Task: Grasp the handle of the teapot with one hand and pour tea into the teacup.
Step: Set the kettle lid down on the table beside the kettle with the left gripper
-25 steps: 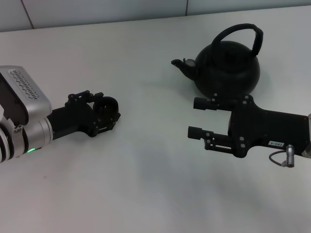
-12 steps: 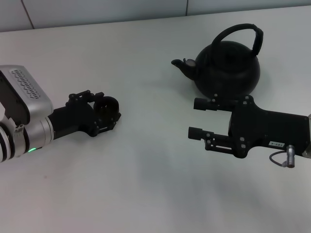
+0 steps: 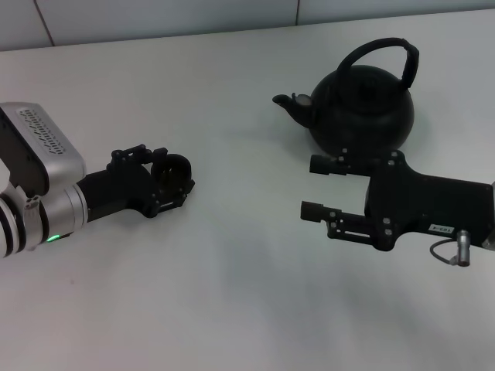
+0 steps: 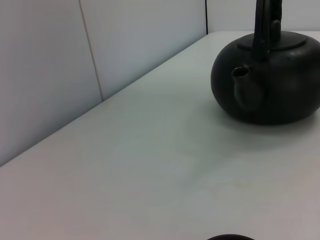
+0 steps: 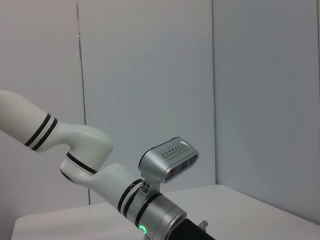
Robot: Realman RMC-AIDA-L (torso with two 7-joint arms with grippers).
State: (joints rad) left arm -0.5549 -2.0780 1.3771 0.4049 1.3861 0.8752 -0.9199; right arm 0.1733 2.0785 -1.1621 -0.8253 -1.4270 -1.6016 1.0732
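At the left edge of the white table [image 3: 232, 294], the left arm [image 3: 35, 193] reaches in low over the surface, with a small green light glowing on its silver wrist section. The left gripper [image 3: 182, 182] at its end is closed around the teacup [image 3: 172, 171], a tiny dark bowl held between the black fingers just above or on the tabletop; which of the two cannot be told. Only a sliver of the cup's rim shows in the left wrist view.

Toward the back right of the table stands the teapot [image 3: 361, 108], round and matte black, upright, its short spout [image 3: 290, 103] pointing left toward the cup, well apart from it. The handle [image 3: 384, 54] arches over its lid with nothing gripping it. In the left wrist view the pot sits near the back edge of the table, beside the grey wall panels [image 4: 75, 65].

Just in front of the teapot, near the right edge, the right gripper [image 3: 315, 187] hovers with its two fingers spread wide and pointing left, holding nothing.
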